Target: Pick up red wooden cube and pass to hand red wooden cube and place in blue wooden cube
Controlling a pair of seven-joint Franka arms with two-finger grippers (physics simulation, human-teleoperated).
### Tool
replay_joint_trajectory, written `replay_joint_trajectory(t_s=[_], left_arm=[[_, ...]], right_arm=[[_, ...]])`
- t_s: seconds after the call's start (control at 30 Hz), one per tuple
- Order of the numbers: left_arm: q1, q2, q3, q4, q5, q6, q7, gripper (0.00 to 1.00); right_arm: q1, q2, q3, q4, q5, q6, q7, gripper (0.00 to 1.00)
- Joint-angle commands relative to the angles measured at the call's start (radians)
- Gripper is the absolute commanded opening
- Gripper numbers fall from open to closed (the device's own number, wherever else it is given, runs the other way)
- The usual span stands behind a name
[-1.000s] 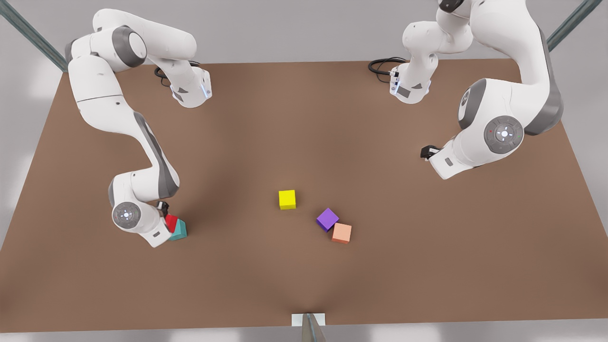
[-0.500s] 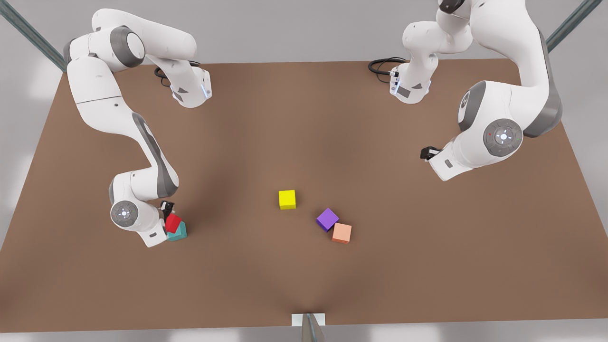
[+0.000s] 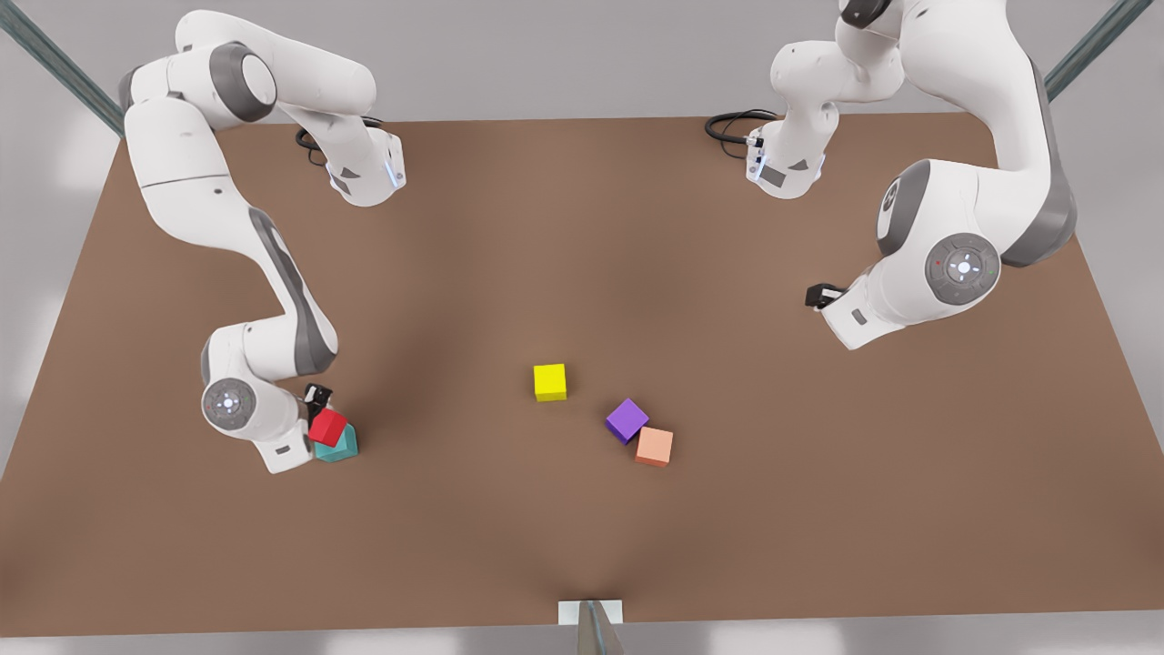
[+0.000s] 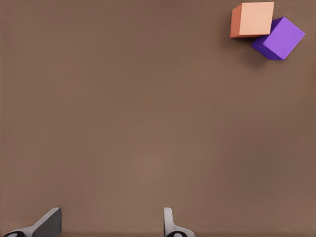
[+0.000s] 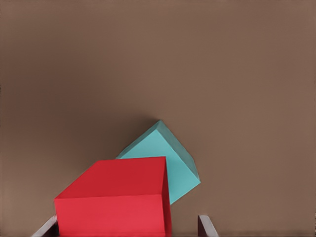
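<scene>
The red wooden cube (image 3: pixel 327 426) (image 5: pixel 116 197) lies on top of the blue wooden cube (image 3: pixel 343 446) (image 5: pixel 173 158), offset toward one corner and turned relative to it. My right gripper (image 3: pixel 315 411) (image 5: pixel 127 229), on the arm at the front view's left, hangs with its fingers on either side of the red cube. It is open, with a gap showing between one fingertip (image 5: pixel 206 227) and the cube. My left gripper (image 3: pixel 821 293) (image 4: pixel 108 228), on the arm at the front view's right, waits open above bare table.
A yellow cube (image 3: pixel 549 382) sits mid-table. A purple cube (image 3: pixel 627 419) (image 4: pixel 279 38) touches a salmon-orange cube (image 3: pixel 654 447) (image 4: pixel 253 19) just to its right. The brown table (image 3: pixel 582 236) has free room on both sides.
The arm at the front view's left has drawn back to the left and upward. The red cube stayed on the blue cube, and more of it shows. The other arm barely moved.
</scene>
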Motion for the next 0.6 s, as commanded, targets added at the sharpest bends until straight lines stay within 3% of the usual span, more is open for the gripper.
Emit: replay_joint_trajectory(t_s=[0.0,0.13,0.2,0.37,0.57], left_arm=[[0.0,-0.001,0.0,0.0,0.001,-0.001,-0.002,1.0],[0.0,0.005,0.0,0.0,0.001,-0.001,-0.002,1.0],[0.0,0.005,0.0,0.0,0.001,-0.001,-0.004,1.0],[0.0,0.005,0.0,0.0,0.001,-0.001,-0.004,1.0],[0.0,0.005,0.0,0.0,0.001,-0.001,-0.002,1.0]], right_arm=[[0.0,-0.014,0.002,0.005,0.035,-0.055,0.043,1.0],[0.002,-0.092,0.004,0.035,0.114,-0.194,0.045,1.0],[0.003,-0.097,0.002,0.143,0.171,-0.309,0.078,1.0],[-0.021,-0.091,-0.027,0.275,0.246,-0.453,0.965,1.0],[-0.017,-0.115,-0.033,0.465,0.205,-0.746,1.042,1.0]])
